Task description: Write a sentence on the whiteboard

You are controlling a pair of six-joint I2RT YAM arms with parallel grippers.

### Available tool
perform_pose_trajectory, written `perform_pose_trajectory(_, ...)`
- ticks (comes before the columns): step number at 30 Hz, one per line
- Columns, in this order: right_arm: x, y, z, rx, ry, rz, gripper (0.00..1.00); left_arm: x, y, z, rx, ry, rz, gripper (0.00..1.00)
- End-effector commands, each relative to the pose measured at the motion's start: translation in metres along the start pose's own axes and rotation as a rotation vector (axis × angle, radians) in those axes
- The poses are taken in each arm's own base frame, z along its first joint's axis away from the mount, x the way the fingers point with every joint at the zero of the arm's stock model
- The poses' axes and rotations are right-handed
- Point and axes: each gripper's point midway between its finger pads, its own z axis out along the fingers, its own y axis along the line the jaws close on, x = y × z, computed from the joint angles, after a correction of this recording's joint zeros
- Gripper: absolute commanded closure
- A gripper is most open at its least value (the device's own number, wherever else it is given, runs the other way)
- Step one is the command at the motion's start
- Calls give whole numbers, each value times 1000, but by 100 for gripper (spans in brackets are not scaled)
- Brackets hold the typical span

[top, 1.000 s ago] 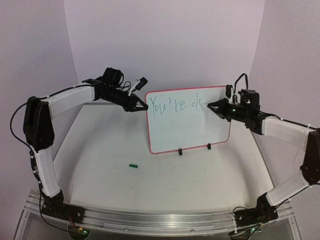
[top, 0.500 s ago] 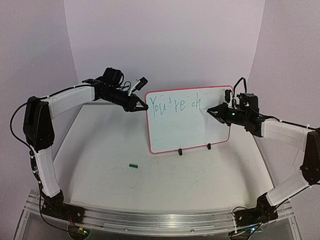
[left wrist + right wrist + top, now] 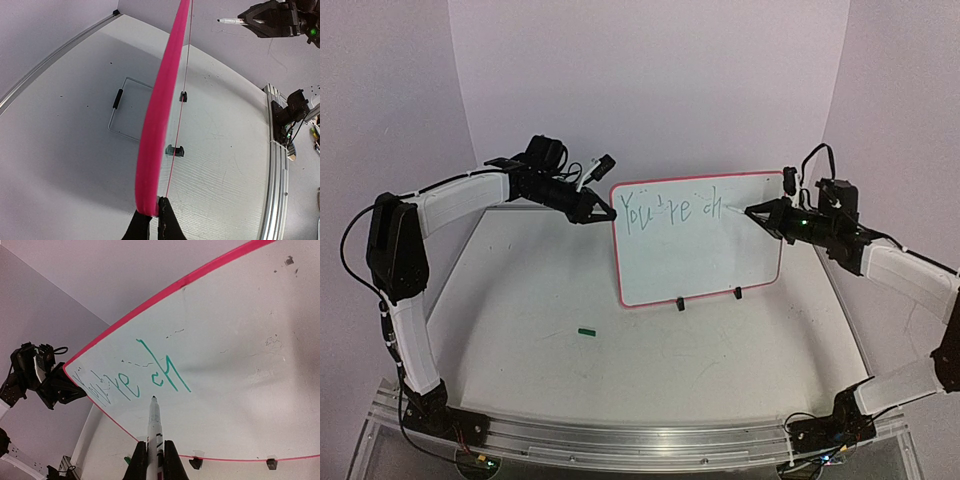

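Tabletop (image 3: pixel 520 300), flat white, carries everything you're working with. Pale lilac backdrop walls (image 3: pixel 650 80) close it in behind and at both sides, and an aluminium rail (image 3: pixel 640 436) runs along the near edge.

Your whiteboard (image 3: pixel 700 250), small, white and rectangular with a thin red rounded frame, stands upright toward the back of the table on two black clip feet (image 3: pixel 679 304), writing face toward the arm bases.

Your left gripper (image 3: pixel 605 212) has its jaws pinched tight on the board's upper left frame edge. Your right gripper (image 3: pixel 760 212) is clamped narrow on a white-barrelled marker (image 3: pixel 155 425), tip pointing at the face just under the last letters. In the left wrist view the tip looks just off the surface.

Green handwriting (image 3: pixel 670 210) along the top reads "You're ch".

A small green piece (image 3: pixel 586 331) lies flat on the table, in front of the board to its left and well apart from both arms.
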Motion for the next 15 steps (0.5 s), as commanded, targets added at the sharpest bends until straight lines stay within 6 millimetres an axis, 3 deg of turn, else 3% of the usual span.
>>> perform_pose_trajectory(1,-7,13,-6,-80,27,-47,100,16,4,10,-18,63,0,100)
perform_pose_trajectory(15,-15,1,8,-79,42,-60,100,17,5,10,-25,69,-2,100)
